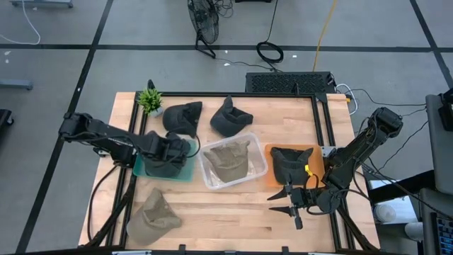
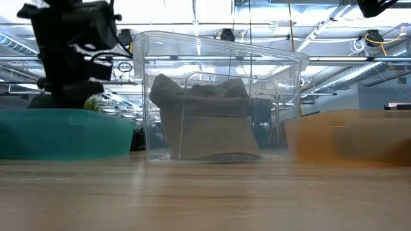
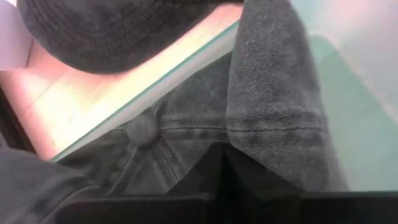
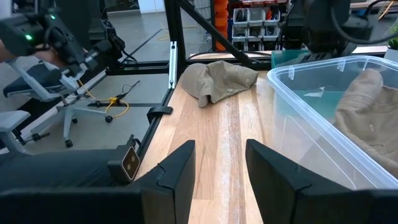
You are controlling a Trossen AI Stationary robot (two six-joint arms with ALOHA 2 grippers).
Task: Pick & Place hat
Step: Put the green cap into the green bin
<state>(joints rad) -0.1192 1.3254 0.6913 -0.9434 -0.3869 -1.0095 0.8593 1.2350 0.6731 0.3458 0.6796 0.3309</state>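
A dark denim hat (image 1: 166,161) sits in the teal tray (image 1: 141,168) at the table's left, with my left gripper (image 1: 177,150) shut on it from above; its top button (image 3: 143,129) shows in the left wrist view. A khaki hat (image 1: 228,161) lies in the clear bin (image 1: 212,180) at mid-table. Another dark hat (image 1: 290,164) lies on the orange tray (image 1: 317,168). Near the table's front right, my right gripper (image 1: 287,202) stands open and holds nothing. My left gripper pinches a fold of the dark hat's denim (image 3: 273,134) beside the top button, between its two fingers. The fingers come from above, slanting down. The hat's crown faces up in the teal tray, whose rim (image 3: 155,81) runs just past it; the gripper hides the contact itself.
Two more dark hats (image 1: 182,117) (image 1: 230,117) lie at the far side beside a small potted plant (image 1: 150,99). A second khaki hat (image 1: 152,216) lies at the near left. Bare wood shows along the front edge between it and my right gripper.
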